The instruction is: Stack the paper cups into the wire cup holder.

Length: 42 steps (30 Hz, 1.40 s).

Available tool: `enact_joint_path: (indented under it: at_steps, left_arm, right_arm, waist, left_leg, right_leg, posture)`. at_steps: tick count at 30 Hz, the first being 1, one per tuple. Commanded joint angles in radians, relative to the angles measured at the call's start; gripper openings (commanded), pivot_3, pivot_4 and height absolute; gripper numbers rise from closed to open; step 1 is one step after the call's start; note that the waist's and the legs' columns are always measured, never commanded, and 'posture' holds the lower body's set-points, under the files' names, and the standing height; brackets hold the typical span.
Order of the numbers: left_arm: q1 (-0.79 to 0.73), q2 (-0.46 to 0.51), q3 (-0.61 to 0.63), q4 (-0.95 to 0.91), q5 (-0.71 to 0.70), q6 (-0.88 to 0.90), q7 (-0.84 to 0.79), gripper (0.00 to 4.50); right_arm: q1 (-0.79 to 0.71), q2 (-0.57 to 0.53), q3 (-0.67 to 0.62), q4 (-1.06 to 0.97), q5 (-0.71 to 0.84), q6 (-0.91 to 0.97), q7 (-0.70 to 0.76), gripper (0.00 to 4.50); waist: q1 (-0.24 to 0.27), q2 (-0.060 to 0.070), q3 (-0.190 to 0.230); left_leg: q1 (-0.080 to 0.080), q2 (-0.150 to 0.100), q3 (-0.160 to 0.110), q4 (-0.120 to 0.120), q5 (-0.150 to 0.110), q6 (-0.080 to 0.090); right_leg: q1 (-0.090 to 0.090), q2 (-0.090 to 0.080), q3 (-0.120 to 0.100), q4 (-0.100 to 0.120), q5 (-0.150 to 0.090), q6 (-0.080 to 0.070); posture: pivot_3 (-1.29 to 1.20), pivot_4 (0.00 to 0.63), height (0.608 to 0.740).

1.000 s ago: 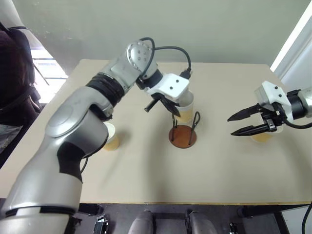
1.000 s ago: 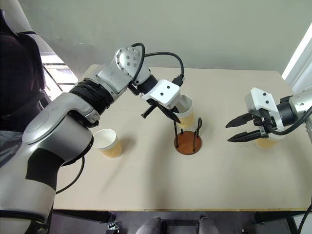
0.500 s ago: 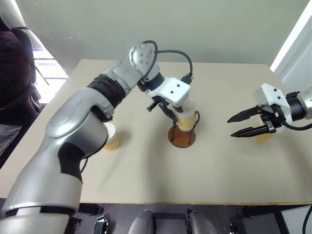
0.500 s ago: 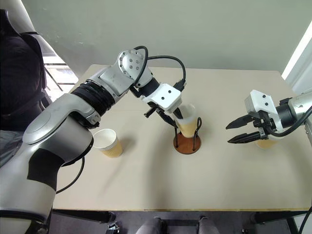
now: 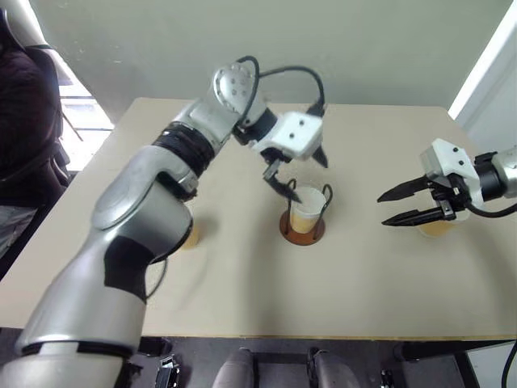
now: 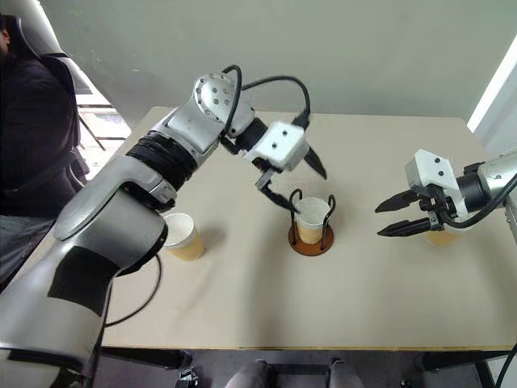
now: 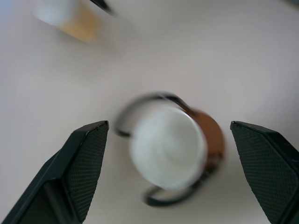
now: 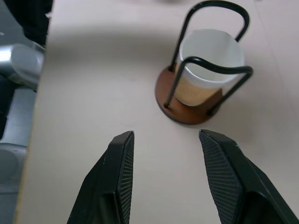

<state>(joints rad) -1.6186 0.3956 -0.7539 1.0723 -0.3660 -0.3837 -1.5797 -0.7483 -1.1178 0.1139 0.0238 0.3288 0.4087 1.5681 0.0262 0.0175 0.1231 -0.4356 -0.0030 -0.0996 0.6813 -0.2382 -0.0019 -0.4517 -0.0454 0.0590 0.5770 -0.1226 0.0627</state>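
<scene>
Since thin paper crushes easily, next cup (image 6: pixel 183 235) (light, slick) wants a gentle pinch at the rim. It stands on the table (image 6: pixel 242 307) well right of the wire cup holder (image 6: pixel 312 226), w/ one cup (image 6: pixel 312 218) seated inside. Left gripper (image 6: pixel 297 179) spread wide above; right gripper (image 6: pixel 388 216) parted, empty, over next cup (image 6: pixel 444 237).

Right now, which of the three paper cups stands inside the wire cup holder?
The middle cup, between the holder's black loops; the other two stand on bare table.
</scene>
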Motion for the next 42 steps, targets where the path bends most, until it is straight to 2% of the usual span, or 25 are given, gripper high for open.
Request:
enact_joint_path:
  at_steps: [1, 8, 13, 19, 24, 42]
  left_arm:
    - [-0.034, 0.001, 0.173, 0.052, 0.013, 0.079, -0.003, 4.47]
    - [-0.030, -0.009, 0.393, 0.058, 0.040, 0.216, -0.032, 4.47]
    - [0.004, 0.000, 0.479, -0.008, -0.014, 0.365, -0.035, 4.47]
    - [0.086, 0.067, 0.464, -0.194, -0.146, 0.566, -0.035, 4.47]
    - [0.154, 0.115, 0.421, -0.300, -0.183, 0.594, -0.035, 4.47]
    - [0.215, 0.134, 0.502, -0.337, -0.166, 0.623, -0.035, 4.47]
  right_arm:
    - [0.001, -0.048, -0.058, 0.036, -0.026, -0.039, -0.010, 2.22]
    - [-0.049, -0.079, -0.040, 0.218, -0.126, -0.134, -0.025, 2.22]
    - [-0.050, -0.097, 0.001, 0.361, -0.253, -0.288, -0.034, 2.22]
    - [-0.038, -0.090, 0.038, 0.450, -0.338, -0.399, -0.019, 2.22]
    - [-0.073, -0.069, 0.062, 0.526, -0.386, -0.463, -0.016, 2.22]
    - [-0.205, -0.011, 0.130, 0.807, -0.573, -0.669, -0.083, 2.22]
  waist:
    - [0.000, 0.000, 0.000]
    - [0.000, 0.000, 0.000]
    - [0.001, 0.000, 0.000]
    - [-0.001, 0.001, 0.000]
    - [-0.001, 0.002, 0.000]
    - [-0.002, 0.003, 0.000]
  left_leg:
    - [0.000, 0.000, 0.000, 0.000, 0.000, 0.000]
    - [0.000, 0.000, 0.000, -0.001, 0.000, 0.000]
    - [0.000, 0.000, -0.001, -0.001, -0.001, 0.001]
    - [0.001, 0.001, 0.002, -0.002, -0.001, 0.002]
    - [0.002, 0.001, 0.002, 0.000, -0.001, 0.002]
    - [0.003, 0.001, 0.003, 0.000, 0.001, 0.004]
  right_leg:
    - [0.000, 0.000, 0.000, 0.000, 0.000, 0.000]
    - [0.000, 0.000, 0.001, 0.000, -0.001, 0.002]
    - [0.000, -0.001, 0.001, 0.000, -0.002, 0.003]
    - [-0.001, -0.001, 0.001, 0.000, -0.001, 0.004]
    - [0.000, -0.001, 0.001, 0.001, 0.001, 0.004]
    - [0.001, -0.005, 0.001, -0.001, 0.005, 0.002]
  posture:
    - [0.00, 0.150, 0.740]
    - [0.00, 0.150, 0.740]
    - [0.00, 0.150, 0.740]
    - [0.00, 0.150, 0.740]
    - [0.00, 0.150, 0.740]
    - [0.00, 0.150, 0.740]
